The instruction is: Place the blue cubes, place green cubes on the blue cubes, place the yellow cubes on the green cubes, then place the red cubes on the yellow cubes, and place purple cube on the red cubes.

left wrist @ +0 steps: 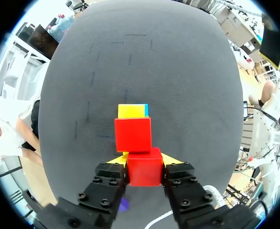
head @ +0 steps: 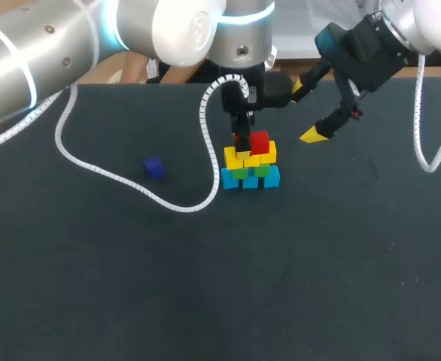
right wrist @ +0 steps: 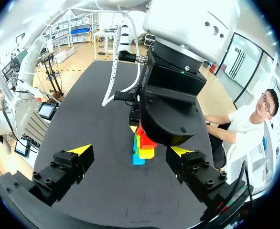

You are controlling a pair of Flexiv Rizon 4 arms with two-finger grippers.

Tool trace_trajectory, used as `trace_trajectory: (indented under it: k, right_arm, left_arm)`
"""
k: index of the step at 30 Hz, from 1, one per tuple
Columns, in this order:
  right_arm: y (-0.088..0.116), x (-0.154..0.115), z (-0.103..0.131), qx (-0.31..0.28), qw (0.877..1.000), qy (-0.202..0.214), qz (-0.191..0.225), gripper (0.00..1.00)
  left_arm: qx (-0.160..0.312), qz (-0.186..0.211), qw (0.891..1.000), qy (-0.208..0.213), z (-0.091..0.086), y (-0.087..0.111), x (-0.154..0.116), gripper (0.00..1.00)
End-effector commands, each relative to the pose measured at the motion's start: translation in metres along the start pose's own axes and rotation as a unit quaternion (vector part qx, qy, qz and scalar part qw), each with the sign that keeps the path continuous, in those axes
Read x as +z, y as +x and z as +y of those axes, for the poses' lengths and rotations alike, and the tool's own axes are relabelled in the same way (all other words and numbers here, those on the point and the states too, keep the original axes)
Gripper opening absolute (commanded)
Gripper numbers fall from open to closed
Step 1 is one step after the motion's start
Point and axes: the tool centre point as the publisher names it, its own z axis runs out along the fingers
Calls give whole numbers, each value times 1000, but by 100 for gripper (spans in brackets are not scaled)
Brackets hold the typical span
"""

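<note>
Gripped by the left gripper [left wrist: 145, 160], one red cube [left wrist: 144, 169] sits beside the other red cube [left wrist: 133, 134] atop the blue, green and yellow stack [head: 250, 171]; the right gripper [right wrist: 130, 151] hangs open nearby, the purple cube [head: 153, 168] well apart.

The dark surface [head: 92, 286] is lit evenly from overhead; only faint, soft shadows are cast beside the stacked cubes [head: 250, 169]. Bright glare is seen on the left arm's white shell [head: 183, 30].

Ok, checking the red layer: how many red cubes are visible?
2. One red cube rests on the yellow cubes; the second red cube is held in the left gripper, beside it.
</note>
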Motion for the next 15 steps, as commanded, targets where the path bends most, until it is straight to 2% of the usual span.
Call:
trace_trajectory:
  k: [1,3,6,8,9,10,11,13,15]
  right_arm:
    - [-1,0,0,0,1000,0,0,100]
    - [-1,0,0,0,1000,0,0,100]
    - [-1,0,0,0,1000,0,0,100]
    - [-1,0,0,0,1000,0,0,100]
    - [-1,0,0,0,1000,0,0,100]
    - [-1,0,0,0,1000,0,0,100]
    - [-1,0,0,0,1000,0,0,100]
    - [-1,0,0,0,1000,0,0,100]
    - [-1,0,0,0,1000,0,0,100]
  left_arm:
    - [1,2,1000,4,3,-2,0,3]
    - [1,1,1000,5,3,-2,0,8]
    - [2,1,1000,5,3,-2,0,1]
    - [2,0,1000,5,4,-2,0,7]
    - [3,0,1000,4,4,-3,0,15]
    - [3,0,1000,4,4,-3,0,8]
    - [4,0,1000,4,4,-3,0,8]
    - [4,0,1000,5,4,-4,1,15]
    - [4,0,1000,6,4,-4,1,10]
